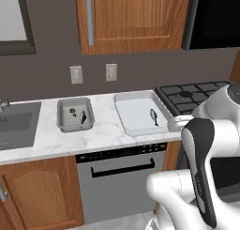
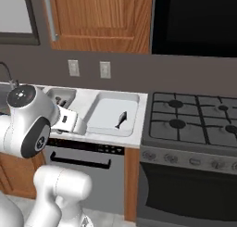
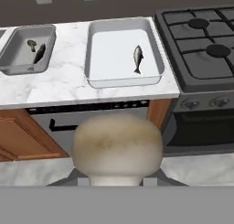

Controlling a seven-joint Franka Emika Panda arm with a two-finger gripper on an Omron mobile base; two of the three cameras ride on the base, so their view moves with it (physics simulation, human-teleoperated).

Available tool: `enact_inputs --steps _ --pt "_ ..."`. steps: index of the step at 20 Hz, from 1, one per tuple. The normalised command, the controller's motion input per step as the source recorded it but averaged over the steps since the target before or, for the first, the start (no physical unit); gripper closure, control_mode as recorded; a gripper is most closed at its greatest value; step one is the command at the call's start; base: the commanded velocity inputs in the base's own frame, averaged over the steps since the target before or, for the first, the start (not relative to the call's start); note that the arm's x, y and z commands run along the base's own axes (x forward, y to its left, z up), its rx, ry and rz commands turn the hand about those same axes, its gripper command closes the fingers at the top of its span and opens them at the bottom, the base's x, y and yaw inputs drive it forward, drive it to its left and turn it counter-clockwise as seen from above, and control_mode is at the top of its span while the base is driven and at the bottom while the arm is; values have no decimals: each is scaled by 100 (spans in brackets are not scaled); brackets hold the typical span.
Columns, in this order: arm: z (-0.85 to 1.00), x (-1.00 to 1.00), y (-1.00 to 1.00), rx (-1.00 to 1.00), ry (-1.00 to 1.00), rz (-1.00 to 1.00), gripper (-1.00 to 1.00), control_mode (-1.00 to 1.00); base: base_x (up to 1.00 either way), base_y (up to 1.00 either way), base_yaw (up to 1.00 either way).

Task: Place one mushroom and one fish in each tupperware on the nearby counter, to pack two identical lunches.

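Observation:
A pale tan mushroom [image 3: 117,145] sits close before the hand camera, and my gripper [image 3: 118,182] is shut on its stem, out in front of the counter [image 3: 64,83] edge. On the counter, the small darker tupperware [image 3: 18,54] [image 1: 72,126] holds a mushroom [image 3: 31,45] and a fish [image 3: 39,53]. To its right, the larger paler tupperware [image 3: 112,54] [image 1: 136,114] [image 2: 107,109] holds one dark fish [image 3: 138,58] [image 1: 153,116] [image 2: 121,119] near its right side. My hand [image 2: 69,122] hangs just off the counter's front edge.
A black gas stovetop [image 3: 201,40] [image 2: 194,119] adjoins the counter on the right. A steel sink [image 1: 14,123] lies at the far left. A dishwasher front [image 1: 122,177] sits under the counter, and wooden wall cabinets [image 1: 133,18] hang above.

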Motion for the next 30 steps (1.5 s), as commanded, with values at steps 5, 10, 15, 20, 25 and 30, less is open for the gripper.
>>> enact_inputs --steps 5,10,15,20,25,30 --pt "0 0 0 0 0 0 100 100 99 2 -4" --pt "0 0 0 0 0 0 100 100 85 18 -4" --pt "-37 33 23 -4 0 -1 100 -100 14 6 -1" --pt "-70 22 31 -6 0 0 100 -100 0 0 0" --pt "-50 39 6 -1 0 0 100 -100 0 0 0" --pt "-37 37 -1 0 0 -1 100 -100 0 0 0"
